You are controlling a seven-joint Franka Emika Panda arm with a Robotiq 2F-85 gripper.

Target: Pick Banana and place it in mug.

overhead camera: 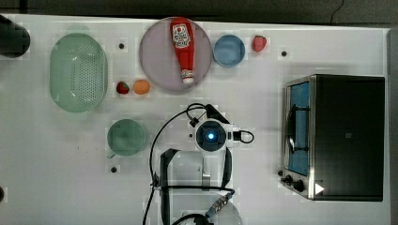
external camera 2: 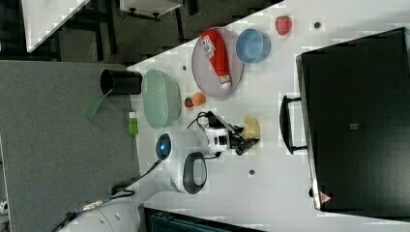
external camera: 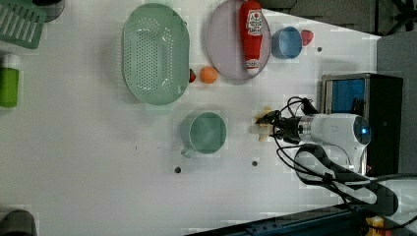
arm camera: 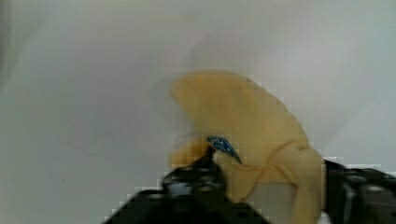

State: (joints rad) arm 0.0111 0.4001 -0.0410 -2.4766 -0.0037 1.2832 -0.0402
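The pale yellow banana lies between the two black fingers of my gripper, which is shut on it, both fingers pressing its sides. In the left view the banana sits at the gripper tip, over the white table, to the left view's right of the mug. The pale green mug stands upright and holds nothing, to the top view's left of my wrist, which covers the banana from above. The right view shows the banana at the gripper.
A green colander sits at the top view's left. A ketchup bottle lies on a grey plate, beside a blue bowl and a strawberry. Another strawberry and an orange lie near the mug. A toaster oven stands right.
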